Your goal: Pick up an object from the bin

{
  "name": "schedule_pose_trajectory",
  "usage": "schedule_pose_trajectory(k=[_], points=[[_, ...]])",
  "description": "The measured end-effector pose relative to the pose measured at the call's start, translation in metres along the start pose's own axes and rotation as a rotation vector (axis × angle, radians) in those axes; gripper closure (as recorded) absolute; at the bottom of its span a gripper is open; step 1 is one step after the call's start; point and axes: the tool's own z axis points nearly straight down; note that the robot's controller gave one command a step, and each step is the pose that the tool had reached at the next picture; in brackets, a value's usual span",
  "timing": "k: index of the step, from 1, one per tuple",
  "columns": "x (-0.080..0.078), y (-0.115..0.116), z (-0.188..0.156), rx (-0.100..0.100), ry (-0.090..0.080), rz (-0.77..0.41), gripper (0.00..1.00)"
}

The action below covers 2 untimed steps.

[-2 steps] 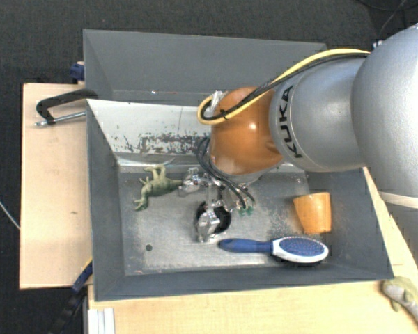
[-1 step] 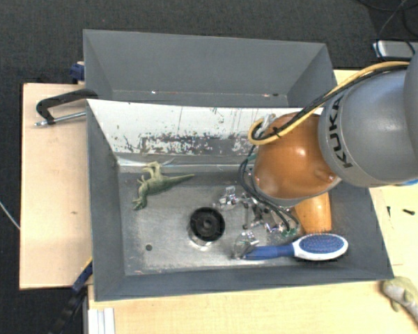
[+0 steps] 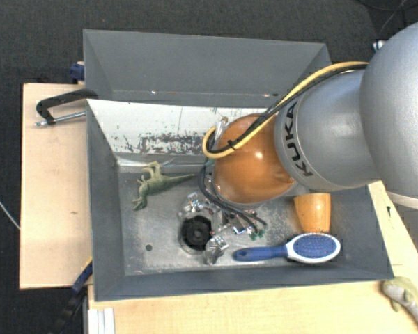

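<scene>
My gripper (image 3: 221, 224) hangs low over the middle of the bin floor, its metal parts showing under the orange cover. A small black round thing (image 3: 194, 233) lies right against its left side, touching or nearly touching the metal. A blue-handled oval brush (image 3: 292, 250) lies just to the gripper's right, along the front wall, its handle end close under the gripper. An orange cup (image 3: 313, 213) stands to the right, partly hidden by the arm.
A green toy dinosaur (image 3: 155, 181) lies at the back left of the floor, apart from the gripper. The arm and its orange cover hide the bin's back right part. Bare floor lies at the front left.
</scene>
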Motion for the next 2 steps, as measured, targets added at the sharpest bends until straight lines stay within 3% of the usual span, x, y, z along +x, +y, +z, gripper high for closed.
schedule_pose_trajectory(k=[1,2], points=[[0.0,-0.003,-0.001,0.002,-0.002,0.006,1.0],[-0.009,-0.005,-0.134,0.005,-0.006,-0.183,1.0]])
